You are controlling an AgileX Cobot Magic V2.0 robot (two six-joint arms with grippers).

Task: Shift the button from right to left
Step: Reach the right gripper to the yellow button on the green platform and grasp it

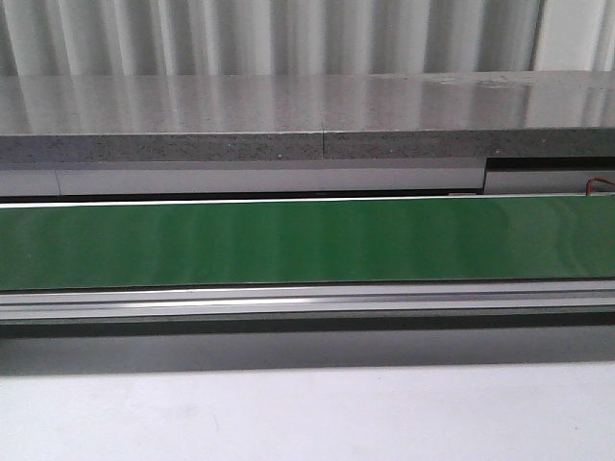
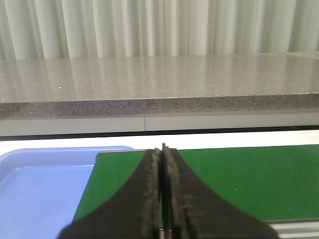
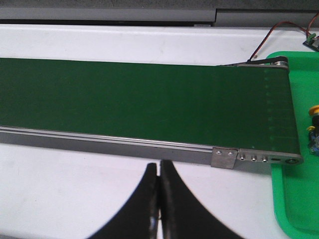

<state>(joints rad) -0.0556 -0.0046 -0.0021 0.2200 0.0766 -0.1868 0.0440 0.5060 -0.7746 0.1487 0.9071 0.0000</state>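
No brand, label or readable writing is seen in any view. In the front view the white counter (image 1: pixel 288 413) fills the near edge, and the green conveyor belt (image 1: pixel 288 240) is stretched across the middle from 9 o'clock to 3 o'clock, framed by a metal rail (image 1: pixel 288 300); a grey speckled stone ledge (image 1: pixel 240 125) lies behind it, backed by pale curtains (image 1: pixel 288 34).

A blue tray (image 2: pixel 35 189) is shown in the left wrist view, touching the belt's end; nothing is seen in the part of it that is visible. A green tray (image 3: pixel 296 149) is shown in the right wrist view at the belt's other end, and in it, at the 3 o'clock edge of that picture, the button (image 3: pixel 314 110) is partly cut off: a yellow cap with blue beneath it.

The left end effector (image 2: pixel 163 149) is seen with its fingers pressed together and nothing between them. The right end effector (image 3: pixel 159 167) is likewise pressed together, over the white counter just beside the belt's rail, well apart from the button
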